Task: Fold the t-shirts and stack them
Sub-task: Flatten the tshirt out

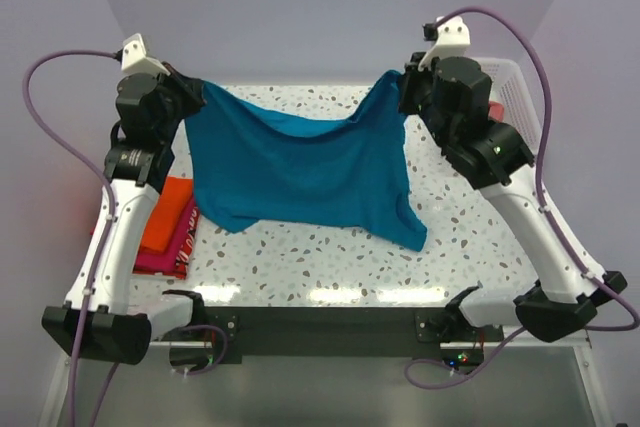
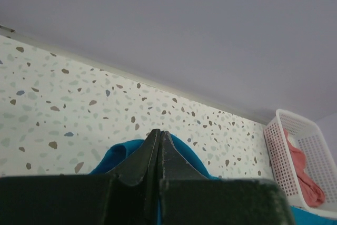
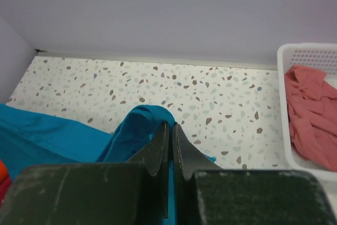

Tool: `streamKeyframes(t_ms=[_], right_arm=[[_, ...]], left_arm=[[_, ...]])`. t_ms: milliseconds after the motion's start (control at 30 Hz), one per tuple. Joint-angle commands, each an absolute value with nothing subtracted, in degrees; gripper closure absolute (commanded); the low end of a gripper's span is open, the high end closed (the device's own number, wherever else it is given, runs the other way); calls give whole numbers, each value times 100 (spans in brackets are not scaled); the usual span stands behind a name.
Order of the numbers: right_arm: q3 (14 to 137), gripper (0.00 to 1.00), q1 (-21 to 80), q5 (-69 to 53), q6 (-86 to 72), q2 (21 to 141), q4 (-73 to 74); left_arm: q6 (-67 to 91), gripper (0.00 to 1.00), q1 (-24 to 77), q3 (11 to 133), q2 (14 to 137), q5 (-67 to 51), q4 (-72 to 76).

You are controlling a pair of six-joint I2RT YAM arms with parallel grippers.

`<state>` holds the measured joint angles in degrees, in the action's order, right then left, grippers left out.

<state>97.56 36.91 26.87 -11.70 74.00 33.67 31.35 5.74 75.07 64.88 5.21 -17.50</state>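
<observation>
A teal-blue t-shirt (image 1: 300, 162) hangs stretched between my two grippers above the speckled table, its lower part draping onto the tabletop. My left gripper (image 1: 198, 90) is shut on its left top corner; the cloth shows around the fingers in the left wrist view (image 2: 118, 154). My right gripper (image 1: 402, 87) is shut on the right top corner, with cloth bunched around its tips (image 3: 139, 125). A bright orange t-shirt (image 1: 168, 212) lies folded on a magenta-red t-shirt (image 1: 172, 247) at the table's left edge. A salmon-pink t-shirt (image 3: 310, 114) lies in the basket.
A white lattice basket (image 1: 520, 97) stands at the back right, also in the left wrist view (image 2: 281, 156) and right wrist view (image 3: 287, 125). Lavender walls enclose the table on three sides.
</observation>
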Motion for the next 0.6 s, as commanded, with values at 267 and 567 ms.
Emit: streamKeyframes(t_ms=[267, 567], right_arm=[[12143, 100, 1487, 369, -1687, 10200, 2179], [14055, 100, 1310, 536, -1424, 10768, 1970]], left_arm=[[3384, 100, 440, 9927, 9961, 71, 310], [3313, 100, 264, 12902, 11232, -430, 105]])
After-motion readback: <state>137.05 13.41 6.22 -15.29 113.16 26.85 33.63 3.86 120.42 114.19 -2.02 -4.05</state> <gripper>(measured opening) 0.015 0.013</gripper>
